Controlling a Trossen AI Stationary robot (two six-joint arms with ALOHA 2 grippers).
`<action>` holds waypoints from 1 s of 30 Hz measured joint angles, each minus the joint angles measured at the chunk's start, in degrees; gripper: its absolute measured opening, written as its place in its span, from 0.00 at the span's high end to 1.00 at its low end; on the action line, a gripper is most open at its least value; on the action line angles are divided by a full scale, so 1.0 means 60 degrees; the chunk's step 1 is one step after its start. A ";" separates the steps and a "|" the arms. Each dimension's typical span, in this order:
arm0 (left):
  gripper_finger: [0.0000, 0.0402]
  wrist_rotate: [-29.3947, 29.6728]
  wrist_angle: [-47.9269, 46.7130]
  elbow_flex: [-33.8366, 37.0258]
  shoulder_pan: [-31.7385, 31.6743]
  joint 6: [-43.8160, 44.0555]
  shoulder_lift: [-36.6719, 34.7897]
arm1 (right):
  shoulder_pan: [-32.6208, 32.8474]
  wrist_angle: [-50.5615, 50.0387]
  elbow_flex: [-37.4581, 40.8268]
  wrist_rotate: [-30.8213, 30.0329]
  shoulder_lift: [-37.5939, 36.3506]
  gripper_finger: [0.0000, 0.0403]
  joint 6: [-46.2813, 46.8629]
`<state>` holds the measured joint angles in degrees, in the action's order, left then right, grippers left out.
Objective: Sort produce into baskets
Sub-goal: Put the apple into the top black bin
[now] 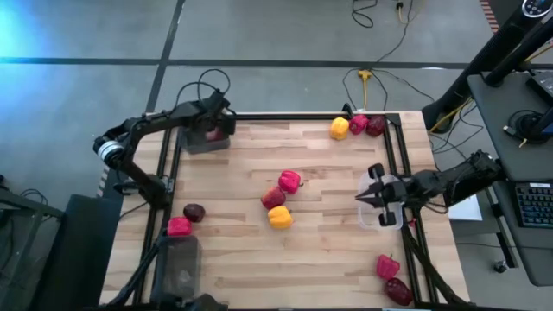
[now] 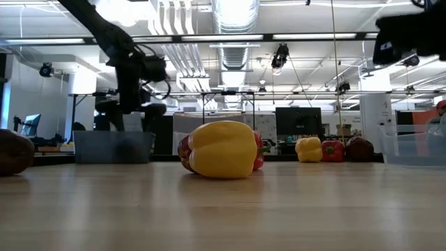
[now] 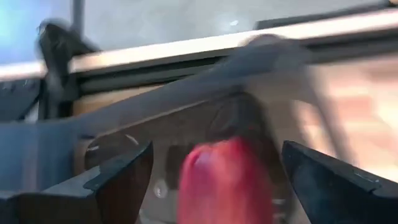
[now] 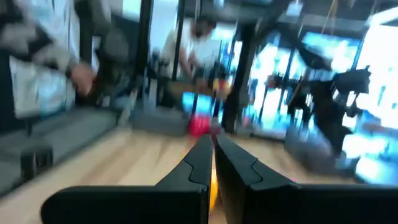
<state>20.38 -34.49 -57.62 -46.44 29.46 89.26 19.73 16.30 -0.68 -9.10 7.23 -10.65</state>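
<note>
Left hand (image 1: 210, 130) sits over the dark bin (image 1: 206, 138) at the far left corner of the worktop (image 1: 328, 259), fingers spread wide, a red piece (image 3: 225, 183) loose between them inside that bin, not gripped. Right hand (image 1: 363, 197) hangs over the clear bin (image 1: 380, 218) at the worktop's right edge, fingers pinched together, nothing between them. Using the yellow pepper (image 1: 280, 218) mid-worktop as landmark: a dark red apple (image 1: 273, 198) touches it on the far side, a red pepper (image 1: 289, 180) just beyond that. Well left of the yellow pepper, a dark apple (image 1: 194, 212) and a red pepper (image 1: 179, 226) lie together, next to a second dark bin (image 1: 180, 263) at the near left. Far right of the yellow pepper, at the back edge, a row of yellow pepper (image 1: 340, 128), red pepper (image 1: 359, 124), dark apple (image 1: 376, 126). Near right corner: red pepper (image 1: 387, 266) and dark red piece (image 1: 398, 291). A person (image 4: 43, 56) shows blurred in the right wrist view beyond the worktop.
</note>
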 joint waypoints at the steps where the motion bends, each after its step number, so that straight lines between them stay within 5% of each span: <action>1: 0.15 -0.0242 0.0034 -0.0076 0.0176 -0.0305 -0.0107 | 0.0000 0.0310 -0.0027 -0.0004 -0.0007 0.97 -0.0247; 7: 0.15 -0.1273 0.0542 -0.0322 0.1650 -0.0903 -0.1224 | 0.0000 0.2151 -0.0340 -0.0018 -0.0015 0.97 -0.2251; 12: 0.16 -0.1517 0.0352 -0.0322 0.3069 -0.1132 -0.2088 | 0.0000 0.2148 -0.0713 -0.0014 0.0149 0.97 -0.1666; 22: 0.16 -0.1529 -0.3861 -0.0214 0.5643 -0.1239 -0.3225 | 0.0000 0.2146 -0.1965 0.0011 0.2150 0.97 -0.0442; 30: 0.16 -0.2236 -0.4743 0.0349 0.7547 -0.1407 -0.2884 | 0.0000 0.2090 -0.3506 0.0011 0.3489 0.97 -0.0479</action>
<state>6.96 -62.95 -55.53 -1.16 21.02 71.95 19.73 28.84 -21.72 -9.04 28.16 -13.52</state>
